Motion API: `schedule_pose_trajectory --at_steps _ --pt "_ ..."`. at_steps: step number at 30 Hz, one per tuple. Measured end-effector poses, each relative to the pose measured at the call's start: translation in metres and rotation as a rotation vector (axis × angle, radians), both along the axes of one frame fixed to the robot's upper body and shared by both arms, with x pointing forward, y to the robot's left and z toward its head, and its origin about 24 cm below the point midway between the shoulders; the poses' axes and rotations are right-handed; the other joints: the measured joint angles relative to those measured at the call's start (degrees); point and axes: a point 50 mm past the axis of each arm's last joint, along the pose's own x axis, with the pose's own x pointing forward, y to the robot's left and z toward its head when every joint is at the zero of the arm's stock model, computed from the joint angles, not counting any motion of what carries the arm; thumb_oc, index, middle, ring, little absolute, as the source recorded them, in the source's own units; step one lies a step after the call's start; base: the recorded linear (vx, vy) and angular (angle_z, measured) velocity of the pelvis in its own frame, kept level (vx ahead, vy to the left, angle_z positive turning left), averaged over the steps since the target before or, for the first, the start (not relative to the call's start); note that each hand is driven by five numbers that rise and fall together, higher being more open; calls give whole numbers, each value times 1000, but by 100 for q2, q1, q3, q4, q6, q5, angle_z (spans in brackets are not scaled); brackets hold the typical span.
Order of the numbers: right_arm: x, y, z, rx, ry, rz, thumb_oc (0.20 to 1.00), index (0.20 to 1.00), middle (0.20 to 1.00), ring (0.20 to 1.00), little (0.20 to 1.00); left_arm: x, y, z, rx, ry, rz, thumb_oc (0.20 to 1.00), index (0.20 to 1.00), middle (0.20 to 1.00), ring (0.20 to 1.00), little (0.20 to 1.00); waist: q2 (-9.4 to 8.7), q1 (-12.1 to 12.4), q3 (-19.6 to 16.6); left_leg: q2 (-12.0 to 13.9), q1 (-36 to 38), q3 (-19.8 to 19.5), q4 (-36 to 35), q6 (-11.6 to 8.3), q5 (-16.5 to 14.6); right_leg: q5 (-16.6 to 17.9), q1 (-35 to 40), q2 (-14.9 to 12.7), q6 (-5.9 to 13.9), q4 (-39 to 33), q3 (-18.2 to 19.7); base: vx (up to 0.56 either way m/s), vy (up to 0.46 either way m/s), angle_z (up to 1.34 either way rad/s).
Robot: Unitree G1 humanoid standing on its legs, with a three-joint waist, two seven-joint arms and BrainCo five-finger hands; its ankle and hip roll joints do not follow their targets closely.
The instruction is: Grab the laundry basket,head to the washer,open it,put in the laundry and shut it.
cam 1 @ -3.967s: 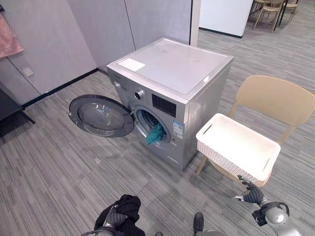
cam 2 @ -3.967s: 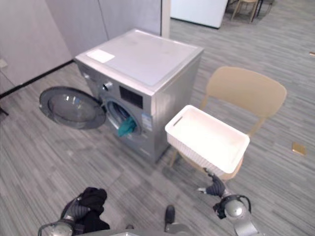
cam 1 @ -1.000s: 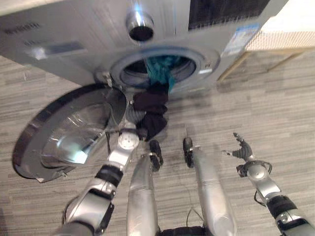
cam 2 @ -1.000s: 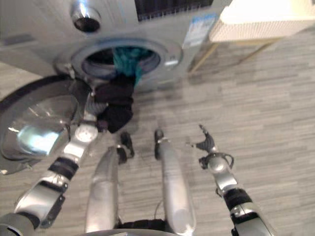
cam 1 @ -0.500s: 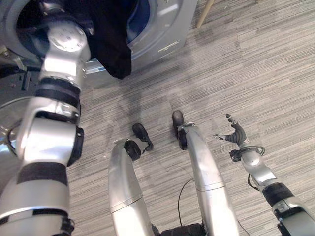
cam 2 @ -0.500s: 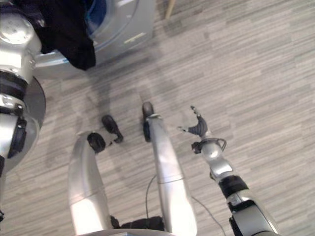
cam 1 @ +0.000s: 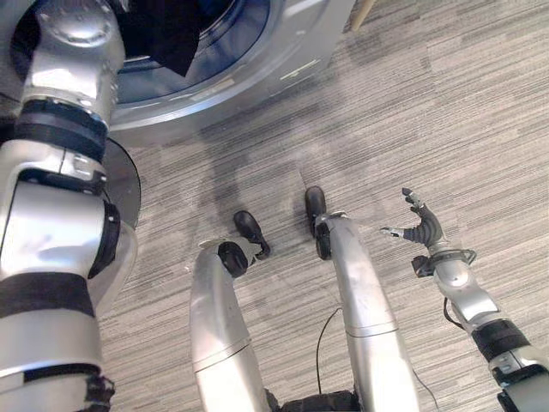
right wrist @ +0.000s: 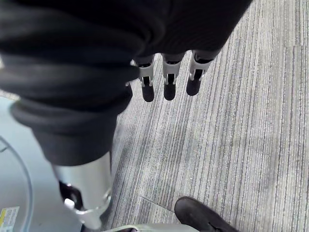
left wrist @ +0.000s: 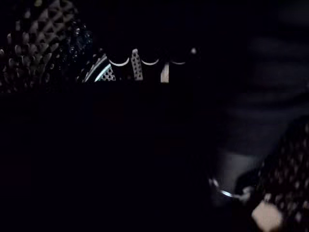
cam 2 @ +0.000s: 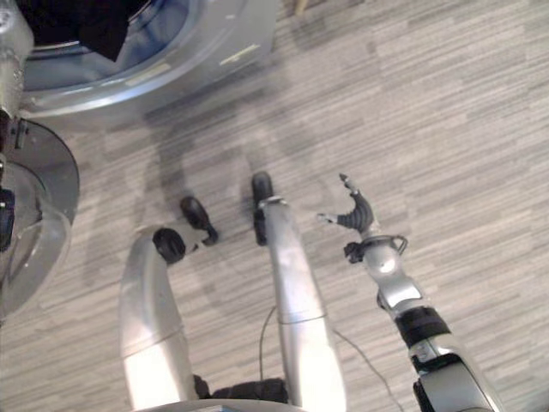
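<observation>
The silver washer (cam 1: 257, 51) stands at the top of the eye views with its round door (cam 1: 124, 184) swung open to the left. My left arm (cam 1: 60, 129) reaches up into the drum opening, and the hand is hidden inside. A black garment (cam 1: 167, 34) hangs at the mouth of the drum beside that arm. The left wrist view is dark, with a patch of perforated drum wall (left wrist: 29, 63). My right hand (cam 1: 422, 230) hovers open over the floor to the right, holding nothing, its fingers (right wrist: 166, 82) straight.
Grey striped carpet floor (cam 1: 446, 112) spreads out in front of the washer and to its right. A wooden chair leg (cam 1: 364, 10) shows at the top edge just right of the washer.
The black garment has gone further into the drum, and less of it hangs over the washer's rim. The left arm has pushed deeper. The right hand has moved lower.
</observation>
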Motion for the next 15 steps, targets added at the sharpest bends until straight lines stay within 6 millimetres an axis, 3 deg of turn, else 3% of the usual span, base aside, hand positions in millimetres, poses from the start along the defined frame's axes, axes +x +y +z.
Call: schedule_pose_trajectory --at_steps 3,6,10,11,12,15 --pt "-1 -1 -3 -4 13 -3 1000 1000 1000 1000 1000 19 -18 -43 150 156 -57 1000 1000 1000 1000 1000 27 82 -17 -53 90 -17 -150 -6 57 12 103 -47 15 -99 -26 2 -29 8" --pt "-1 -2 -2 -2 7 -3 1000 1000 1000 1000 1000 28 -20 -78 193 271 -71 1000 1000 1000 1000 1000 30 88 -29 -68 277 -44 -270 -64 110 37 313 -56 -27 -217 -61 -10 -24 6" --pt "-1 -5 -6 -5 25 -16 1000 1000 1000 1000 1000 30 -18 -93 271 328 -36 1000 1000 1000 1000 1000 23 148 -48 -120 587 -44 -541 -103 193 37 628 -69 -27 -431 -80 -24 -20 7" --pt "-9 -8 -20 -7 71 -29 1000 1000 1000 1000 1000 32 -19 -117 293 378 -43 1000 1000 1000 1000 1000 84 145 -642 -199 338 -42 -672 -112 206 19 353 -124 -41 -470 -81 -52 -23 18" --pt "-11 -9 -23 -6 80 -32 1000 1000 1000 1000 1000 32 -18 -127 313 396 -37 1000 1000 1000 1000 1000 101 193 -806 -215 264 -40 -714 -98 224 24 283 -145 -47 -488 -98 -72 -32 17" --pt "-9 -8 -26 -3 93 -41 1000 1000 1000 1000 1000 30 -25 -154 392 440 -35 1000 1000 1000 1000 1000 100 274 -807 -248 472 -72 -873 -168 300 58 507 -174 -51 -619 -156 -57 -10 8"
